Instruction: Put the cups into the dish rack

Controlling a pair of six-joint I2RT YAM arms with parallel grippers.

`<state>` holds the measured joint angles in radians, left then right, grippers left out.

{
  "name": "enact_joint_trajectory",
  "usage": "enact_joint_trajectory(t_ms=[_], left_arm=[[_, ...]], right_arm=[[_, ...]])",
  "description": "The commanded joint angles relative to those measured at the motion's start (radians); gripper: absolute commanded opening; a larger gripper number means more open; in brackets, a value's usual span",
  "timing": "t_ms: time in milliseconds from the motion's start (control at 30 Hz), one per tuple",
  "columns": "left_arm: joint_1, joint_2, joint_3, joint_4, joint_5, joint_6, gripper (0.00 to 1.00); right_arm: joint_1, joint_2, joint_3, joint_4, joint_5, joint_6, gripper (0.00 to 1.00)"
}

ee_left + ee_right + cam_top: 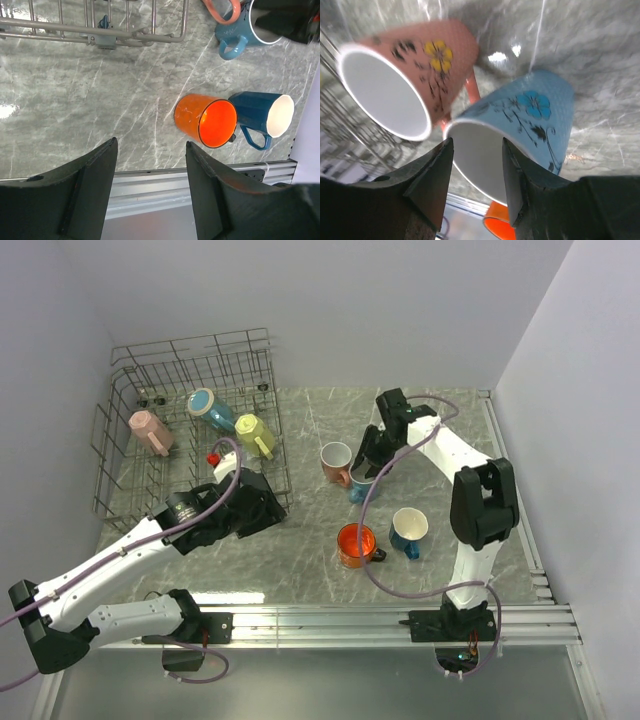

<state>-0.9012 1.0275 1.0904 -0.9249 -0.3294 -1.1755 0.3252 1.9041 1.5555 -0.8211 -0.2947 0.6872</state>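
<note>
Light blue mug (360, 490) half hidden under the right gripper (367, 471), orange mug (496, 228) cut by the bottom edge, dish rack (355, 142) a blur.

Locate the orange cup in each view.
Top external: orange cup, centre, left of the dark blue cup.
Left wrist: orange cup, right of centre, beside the dark blue cup.
Right wrist: only a sliver at the bottom edge.
Shared landmark: the light blue cup, in all three views.
</note>
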Motion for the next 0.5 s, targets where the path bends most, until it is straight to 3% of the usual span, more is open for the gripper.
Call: enact_joint_trajectory(t_ms=[0, 133, 467], left_arm=[[-0.005, 0.008, 0.003, 0.040, 0.004, -0.003, 0.62], [-0.005, 0.057, 0.006, 0.077, 0.020, 0.010, 0.61], [-0.028, 0.155, 0.058, 0.121, 0.030, 0.022, 0.60]], right_arm=[[0.031, -0.108, -0.069, 0.013, 0.034, -0.028, 0.51], [0.037, -0.187, -0.115, 0.013, 0.065, -0.055, 0.51], [0.035, -0.241, 0.081, -0.127, 0.163, -0.161, 0.51]])
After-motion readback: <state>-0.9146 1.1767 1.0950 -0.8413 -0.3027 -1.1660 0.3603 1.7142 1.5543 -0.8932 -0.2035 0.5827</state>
